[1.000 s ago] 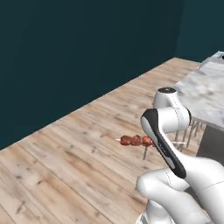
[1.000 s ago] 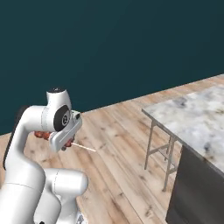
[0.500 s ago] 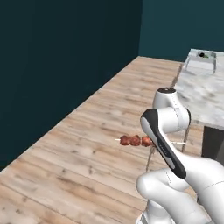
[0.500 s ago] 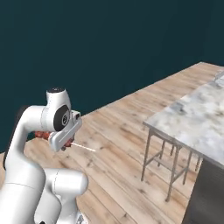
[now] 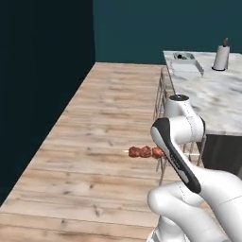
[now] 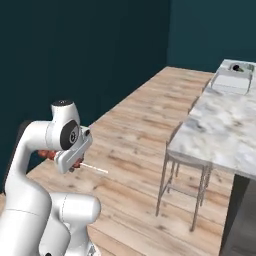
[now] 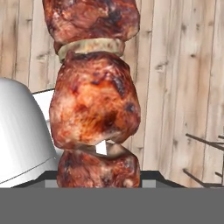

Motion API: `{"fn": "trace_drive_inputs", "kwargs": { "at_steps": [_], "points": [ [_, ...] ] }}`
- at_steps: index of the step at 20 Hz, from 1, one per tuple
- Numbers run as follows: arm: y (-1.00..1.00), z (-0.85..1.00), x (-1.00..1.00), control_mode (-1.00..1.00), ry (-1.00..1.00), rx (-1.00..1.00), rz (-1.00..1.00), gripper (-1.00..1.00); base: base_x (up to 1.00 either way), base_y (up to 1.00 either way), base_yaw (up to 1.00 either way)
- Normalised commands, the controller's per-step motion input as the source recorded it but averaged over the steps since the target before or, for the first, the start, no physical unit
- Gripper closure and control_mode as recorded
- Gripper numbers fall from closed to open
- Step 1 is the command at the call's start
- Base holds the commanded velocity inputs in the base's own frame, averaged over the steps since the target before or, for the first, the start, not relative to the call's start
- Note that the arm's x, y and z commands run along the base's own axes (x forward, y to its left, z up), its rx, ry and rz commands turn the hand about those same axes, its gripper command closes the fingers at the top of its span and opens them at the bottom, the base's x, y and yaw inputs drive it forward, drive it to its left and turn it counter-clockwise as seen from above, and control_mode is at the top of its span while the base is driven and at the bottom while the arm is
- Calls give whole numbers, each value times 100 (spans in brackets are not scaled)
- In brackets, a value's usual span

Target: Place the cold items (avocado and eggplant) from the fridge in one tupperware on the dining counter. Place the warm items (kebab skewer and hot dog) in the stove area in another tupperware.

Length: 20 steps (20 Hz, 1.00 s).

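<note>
Over the wooden plank floor (image 5: 94, 142), the gripper (image 6: 75, 162) is clenched on the kebab skewer (image 5: 145, 152), carried level in the air beside the arm's upper joints. In the right base view its thin stick pokes out past the gripper toward the room's middle. Seen from the hand, browned meat chunks with a pale slice between them run up along the skewer. Dark teal walls (image 5: 42, 71) close the room on two sides. A marble surface (image 6: 225, 125) stands on a dark grey base to the right; on its far end sit a tupperware (image 5: 185, 64) and a paper towel roll (image 5: 221, 56).
</note>
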Motion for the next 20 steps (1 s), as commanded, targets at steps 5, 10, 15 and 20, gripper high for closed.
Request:
{"fn": "trace_drive_inputs", "kwargs": {
  "at_steps": [5, 10, 15, 20],
  "points": [
    [0, 0, 0, 100, 0, 0, 0, 100, 70, 83, -60],
    [0, 0, 0, 100, 0, 0, 0, 100, 67, 81, -61],
    [0, 0, 0, 100, 0, 0, 0, 100, 62, 74, -64],
    [0, 0, 0, 100, 0, 0, 0, 100, 63, 72, -64]
  ]
}}
